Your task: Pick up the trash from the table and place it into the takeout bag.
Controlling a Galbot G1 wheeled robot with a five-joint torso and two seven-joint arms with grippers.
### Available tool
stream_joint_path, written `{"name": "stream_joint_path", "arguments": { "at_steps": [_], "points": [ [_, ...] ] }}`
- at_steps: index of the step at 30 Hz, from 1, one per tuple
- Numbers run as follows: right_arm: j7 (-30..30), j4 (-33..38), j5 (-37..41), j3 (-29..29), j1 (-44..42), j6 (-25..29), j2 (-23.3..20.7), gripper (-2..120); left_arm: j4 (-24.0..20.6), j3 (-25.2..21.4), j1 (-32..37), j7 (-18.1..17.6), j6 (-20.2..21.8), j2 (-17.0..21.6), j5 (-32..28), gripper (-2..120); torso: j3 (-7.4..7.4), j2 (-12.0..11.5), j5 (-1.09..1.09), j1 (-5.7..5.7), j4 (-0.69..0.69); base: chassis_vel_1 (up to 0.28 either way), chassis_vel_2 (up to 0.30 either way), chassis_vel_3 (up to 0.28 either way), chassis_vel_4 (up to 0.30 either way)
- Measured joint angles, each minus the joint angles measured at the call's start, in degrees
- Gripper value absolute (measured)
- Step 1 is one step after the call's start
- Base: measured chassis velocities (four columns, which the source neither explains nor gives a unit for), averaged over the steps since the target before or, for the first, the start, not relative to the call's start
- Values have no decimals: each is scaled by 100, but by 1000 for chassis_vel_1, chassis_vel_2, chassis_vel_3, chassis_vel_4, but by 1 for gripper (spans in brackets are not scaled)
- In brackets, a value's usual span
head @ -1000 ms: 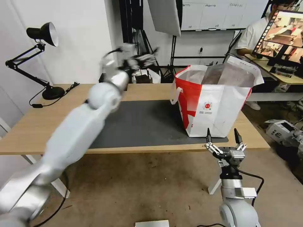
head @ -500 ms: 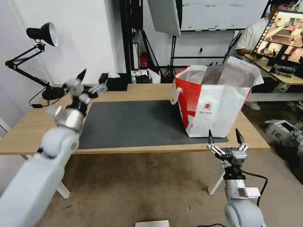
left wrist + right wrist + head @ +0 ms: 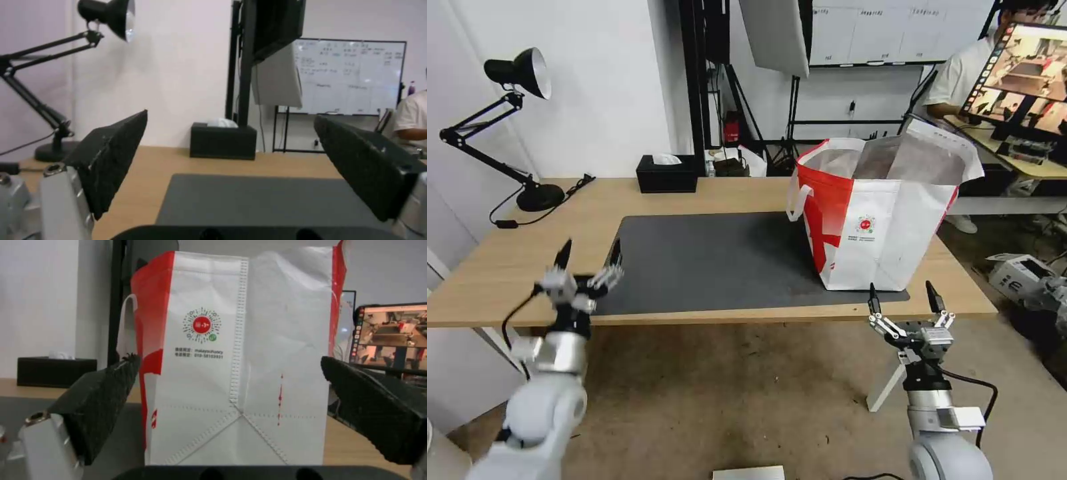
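The left gripper (image 3: pixel 589 267) stands at the near edge of the table (image 3: pixel 494 267), fingers pointing forward and spread wide, holding nothing. Beyond its fingertips lies the dark mat (image 3: pixel 714 260), and farther back, against the far edge, the black tissue box (image 3: pixel 667 175); off to its outer side sits the desk lamp (image 3: pixel 514 127). I can make out no bowl, tray, napkin or wrapped ball on the wood or the mat.

The takeout bag (image 3: pixel 880 220) stands upright on the mat's end, just beyond the right gripper (image 3: pixel 904 299), its mouth open to the ceiling. That gripper waits just in front of the table's front edge, above its height, fingers also wide apart and empty; in the right wrist view the bag (image 3: pixel 236 373) stands squarely ahead between its fingers.

Judging by the bare surface, the picking looks finished or nearly so, and only the right arm appears parked; the left is still moving. Any further pick would first call for finding a leftover piece, possibly hidden behind the bag.

There is plenty of free room over the mat between the two grippers. The tight spots are the table's front lip, close to both sets of fingertips, and the bag's soft wall, which a careless rise of the right arm could push.
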Motion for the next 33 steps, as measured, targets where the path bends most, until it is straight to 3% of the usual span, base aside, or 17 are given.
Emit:
{"name": "stream_joint_path", "arguments": {
  "at_steps": [9,33],
  "points": [
    [-34,0,-215,89,-110,125,107,100,161,-77,282,20,-444,-233,252,100,1,0,0,0,-1,0,0,0,0],
    [-123,23,-573,171,-154,321,207,100,-155,-266,779,165,-749,-376,266,100,1,-1,-1,1,0,0,0,0,0]
  ]
}}
